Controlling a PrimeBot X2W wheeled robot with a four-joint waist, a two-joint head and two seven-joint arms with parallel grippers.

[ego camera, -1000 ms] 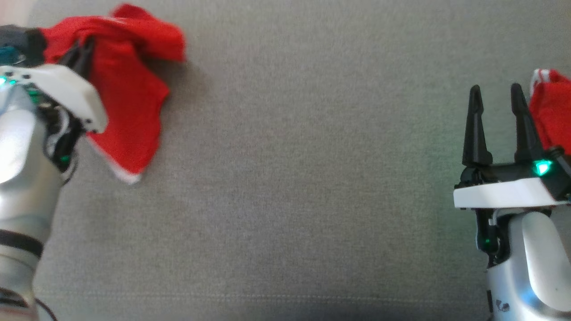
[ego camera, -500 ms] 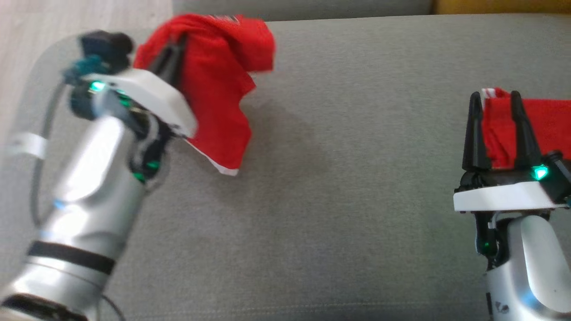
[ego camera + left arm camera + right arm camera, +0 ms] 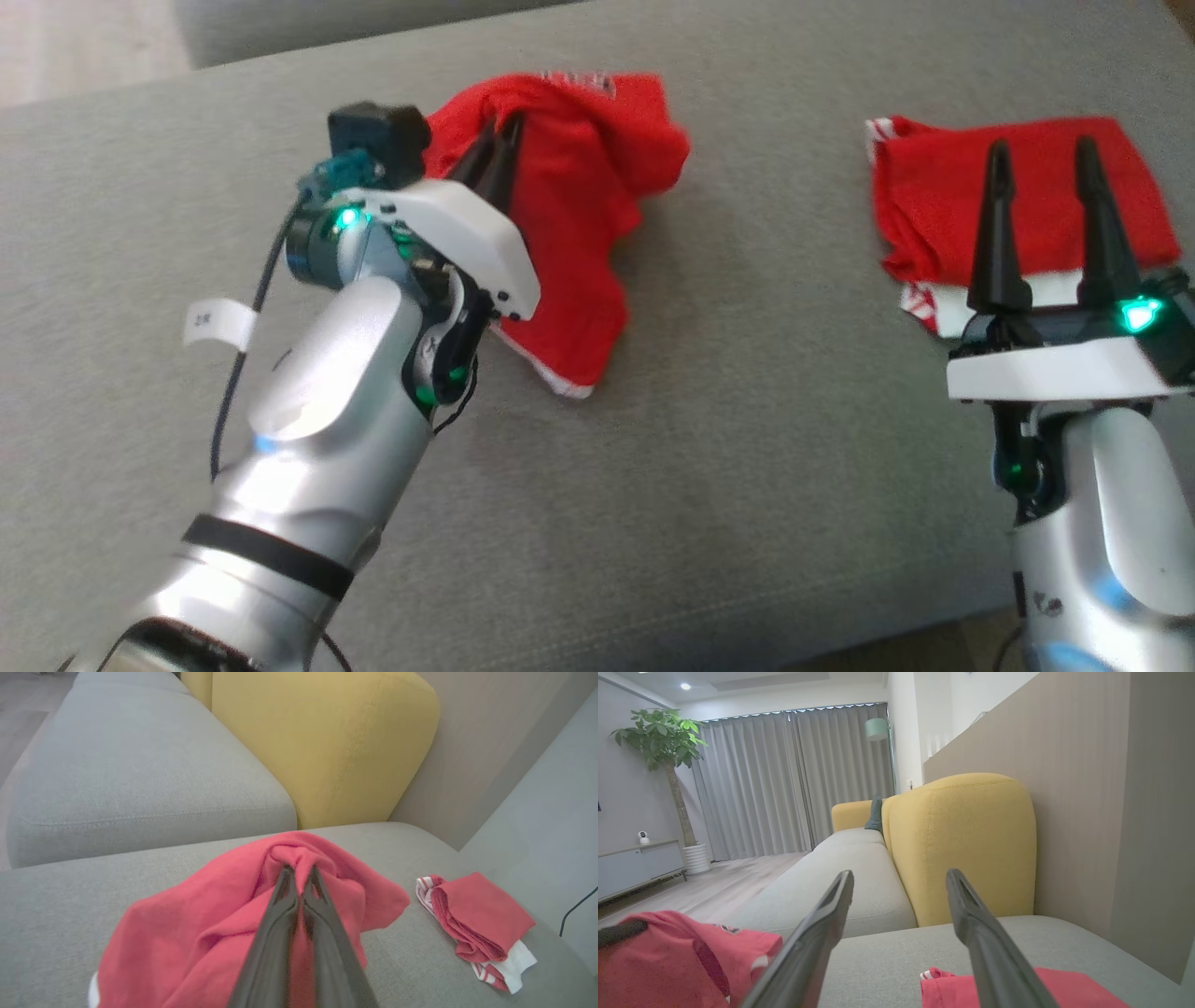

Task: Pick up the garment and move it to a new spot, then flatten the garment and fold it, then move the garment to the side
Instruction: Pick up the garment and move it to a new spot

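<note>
At left, the left gripper (image 3: 501,131), its fingers pressed together, pinches the crumpled garment (image 3: 579,233), one of two red, white-hemmed pieces. It hangs bunched over the grey sofa seat (image 3: 747,485); hem contact is unclear. At right, the right gripper (image 3: 1041,149), spread and empty, partly hides the folded garment (image 3: 934,187) beyond.
</note>
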